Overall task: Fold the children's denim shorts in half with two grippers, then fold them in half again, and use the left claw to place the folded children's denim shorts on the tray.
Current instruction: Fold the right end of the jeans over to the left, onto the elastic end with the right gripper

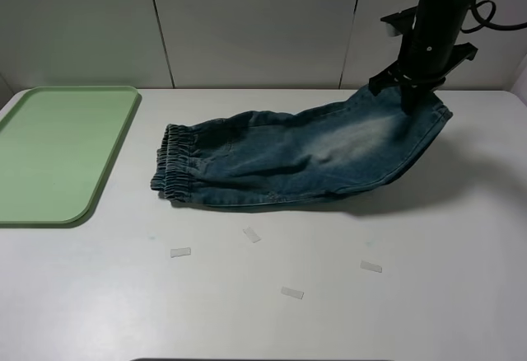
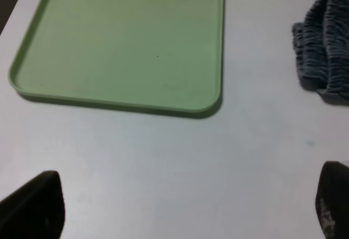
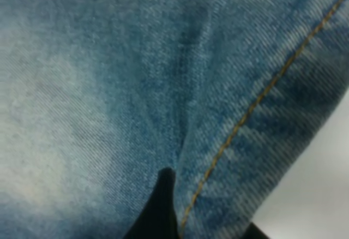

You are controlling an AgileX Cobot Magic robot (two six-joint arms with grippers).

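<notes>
R gripper (image 1: 408,100) clamped on shorts (image 1: 288,159) leg end mid 2nd fold, L gripper (image 2: 182,211) spread empty; next carry to waistband (image 1: 171,163).

Shorts (image 1: 305,155) right of tray (image 1: 49,159)

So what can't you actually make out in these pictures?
- Left hand: absent from the high view; its wrist view's edge cuts off all but two dark fingertips.
- Right hand: in the high view, fingertips buried in the shorts; its wrist view is mostly blurred denim.
- Tray: left end cut by the high view's edge.
- Pale scraps on the table: too small to identify.
</notes>
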